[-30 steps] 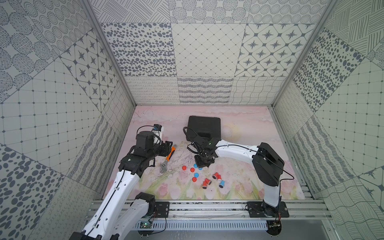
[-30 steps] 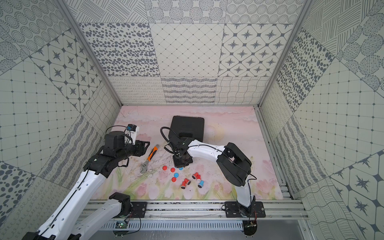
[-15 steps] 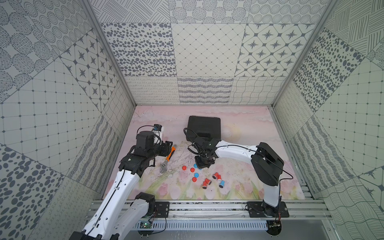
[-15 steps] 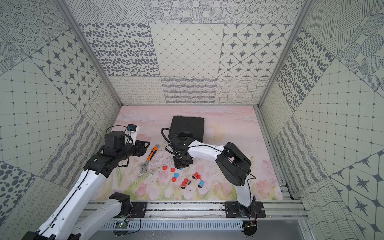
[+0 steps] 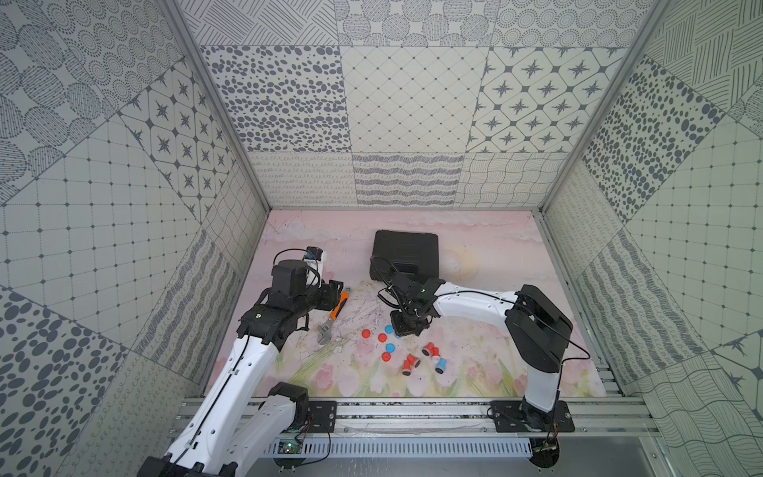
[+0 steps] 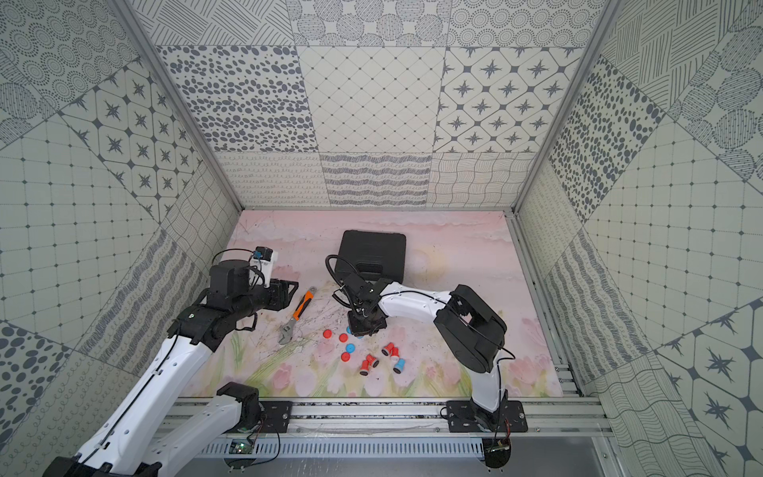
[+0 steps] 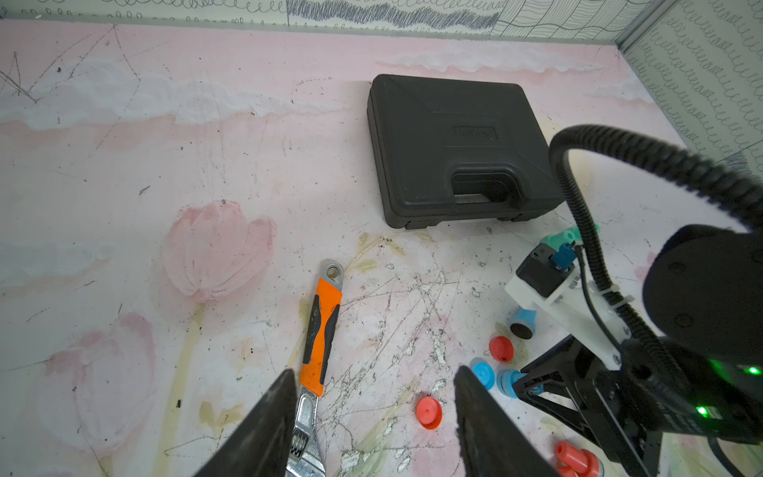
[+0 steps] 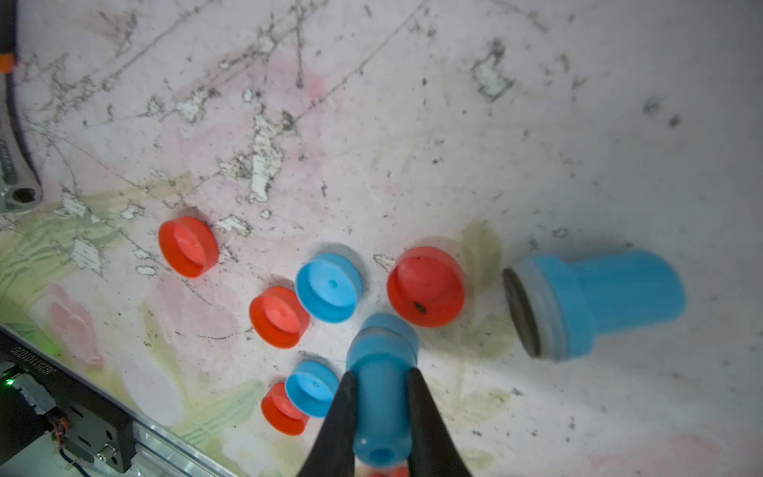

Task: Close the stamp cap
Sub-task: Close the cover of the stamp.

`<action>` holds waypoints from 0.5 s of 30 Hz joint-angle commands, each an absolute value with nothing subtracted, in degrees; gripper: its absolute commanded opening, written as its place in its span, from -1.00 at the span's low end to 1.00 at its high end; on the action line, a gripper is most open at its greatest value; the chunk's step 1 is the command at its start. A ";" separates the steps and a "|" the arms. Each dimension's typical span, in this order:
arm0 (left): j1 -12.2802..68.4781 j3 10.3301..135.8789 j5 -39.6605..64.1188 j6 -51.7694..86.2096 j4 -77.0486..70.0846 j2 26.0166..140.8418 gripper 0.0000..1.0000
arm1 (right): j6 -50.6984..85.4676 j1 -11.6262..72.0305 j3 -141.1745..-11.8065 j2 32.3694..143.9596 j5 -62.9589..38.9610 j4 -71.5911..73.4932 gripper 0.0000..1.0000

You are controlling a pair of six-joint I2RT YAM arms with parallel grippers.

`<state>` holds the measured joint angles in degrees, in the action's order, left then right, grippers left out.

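Observation:
My right gripper point(image 8: 382, 378) is shut on the narrow handle of a blue stamp point(image 8: 382, 351), whose wide end points down just above the table. Loose caps lie around it: a blue cap point(image 8: 329, 287), a large red cap point(image 8: 425, 287), and more red and blue ones beside them. A second blue stamp point(image 8: 590, 305) lies on its side, its dark pad bare. In both top views the right gripper point(image 5: 406, 326) point(image 6: 365, 324) hangs over the caps. My left gripper point(image 7: 373, 384) is open and empty, raised above the table to the left point(image 5: 336, 289).
An orange-handled adjustable wrench point(image 7: 320, 334) point(image 5: 332, 318) lies between the arms. A shut black case point(image 7: 458, 148) point(image 5: 404, 254) sits behind the caps. Four red stamps point(image 5: 410, 364) point(image 5: 431, 351) and a blue one point(image 5: 441, 365) lie nearer the front edge.

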<state>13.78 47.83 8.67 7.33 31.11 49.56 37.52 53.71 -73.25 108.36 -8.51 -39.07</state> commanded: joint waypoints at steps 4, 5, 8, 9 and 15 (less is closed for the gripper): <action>13.49 48.27 9.42 6.33 31.02 49.96 0.23 | 38.62 53.35 -71.04 107.08 -7.41 -41.95 -1.00; 13.52 48.28 9.43 6.33 30.95 50.01 0.23 | 38.67 53.36 -70.97 106.91 -7.56 -42.16 -1.00; 13.52 48.31 9.44 6.30 30.96 50.08 0.23 | 38.58 53.36 -71.01 106.70 -7.30 -43.10 -1.00; 13.48 48.34 9.48 6.29 30.94 50.18 0.23 | 38.51 53.35 -71.25 106.75 -6.98 -43.80 -1.00; 13.45 48.27 9.46 6.24 30.81 50.35 0.23 | 37.52 53.40 -72.67 107.52 -5.85 -47.15 -1.00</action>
